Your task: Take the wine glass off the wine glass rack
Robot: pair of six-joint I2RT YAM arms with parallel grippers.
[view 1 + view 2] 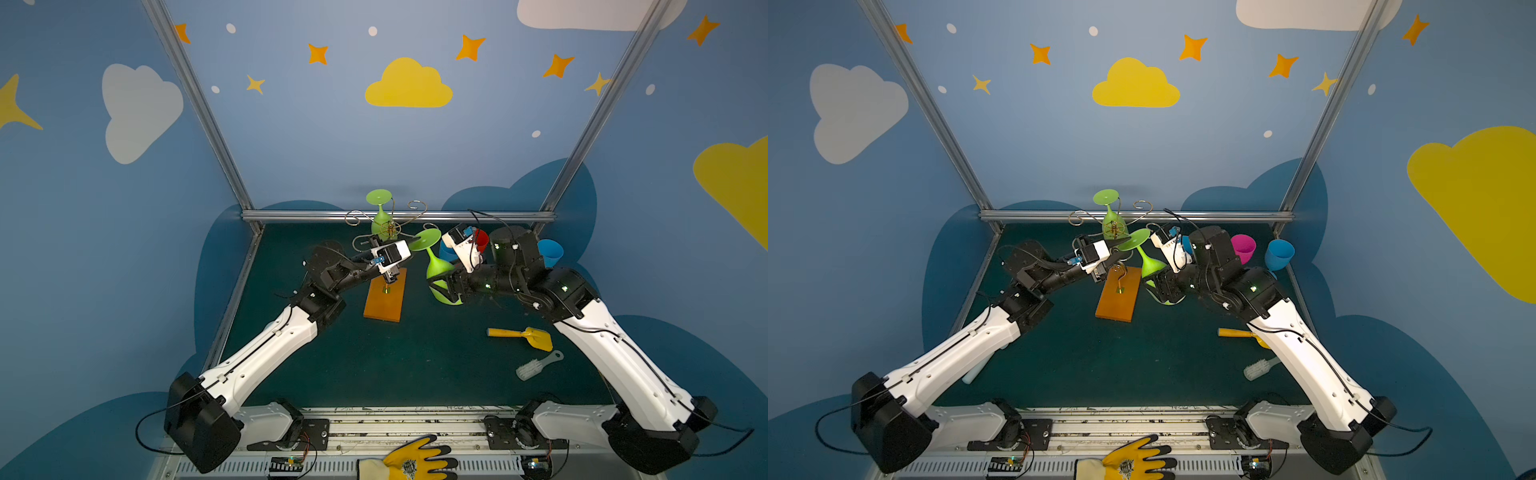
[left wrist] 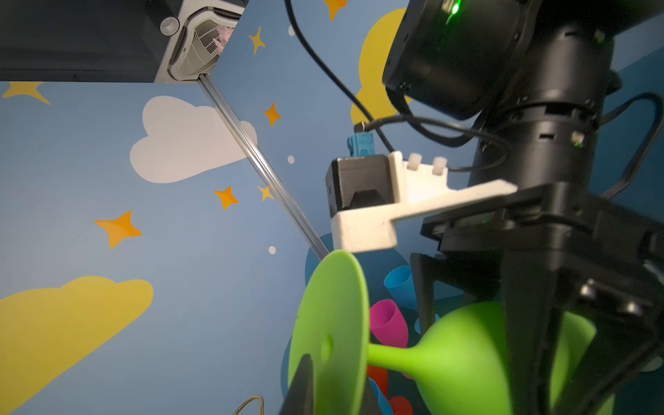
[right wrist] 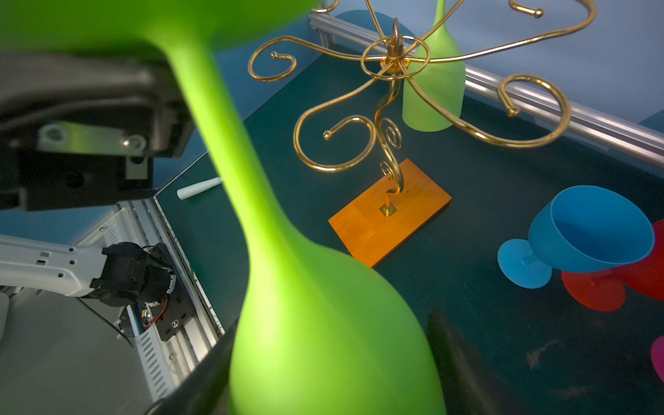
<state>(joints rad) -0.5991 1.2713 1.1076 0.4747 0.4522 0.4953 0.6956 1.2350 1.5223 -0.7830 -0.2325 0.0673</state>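
A green wine glass [image 1: 434,266] [image 1: 1148,264] hangs tilted in the air to the right of the wine glass rack [image 1: 390,226], clear of its gold arms. My right gripper [image 1: 446,291] [image 3: 323,359] is closed round its bowl [image 3: 323,323]. My left gripper [image 1: 413,244] [image 2: 334,388] is shut on the round foot [image 2: 334,323], one finger on each face. The rack stands on its orange wooden base [image 1: 384,297] [image 3: 391,215]. Another green glass [image 1: 380,216] [image 3: 433,90] hangs upside down at the rack's far side.
Blue [image 3: 589,230], red [image 3: 596,291] and pink [image 1: 1243,247] glasses are grouped at the back right. A yellow scoop [image 1: 523,336] and a brush [image 1: 538,365] lie at the right. A white stick [image 1: 978,370] lies under the left arm. A glove [image 1: 411,459] rests at the front edge.
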